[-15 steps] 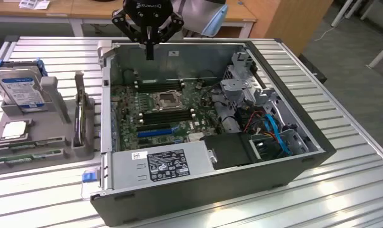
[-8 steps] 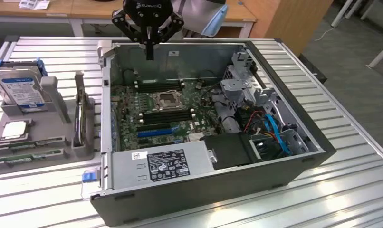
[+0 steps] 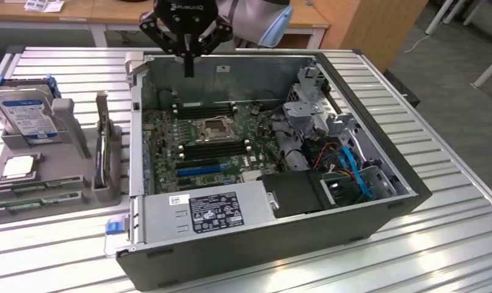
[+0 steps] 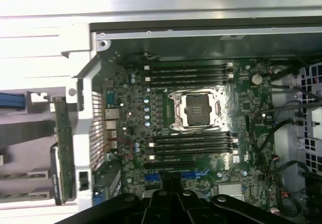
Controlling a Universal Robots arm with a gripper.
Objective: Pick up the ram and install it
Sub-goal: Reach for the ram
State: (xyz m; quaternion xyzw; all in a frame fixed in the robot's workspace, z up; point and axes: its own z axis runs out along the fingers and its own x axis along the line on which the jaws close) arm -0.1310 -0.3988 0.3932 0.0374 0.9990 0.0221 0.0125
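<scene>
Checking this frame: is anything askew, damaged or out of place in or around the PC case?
Nothing stands out. The open case has empty memory slots and an empty processor socket, with no visible damage. The hard drive and ram sit in their gray holder. The gripper hangs shut, holding nothing, over the motherboard.

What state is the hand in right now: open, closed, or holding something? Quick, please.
Hand: closed, holding nothing, above the open computer case.
</scene>
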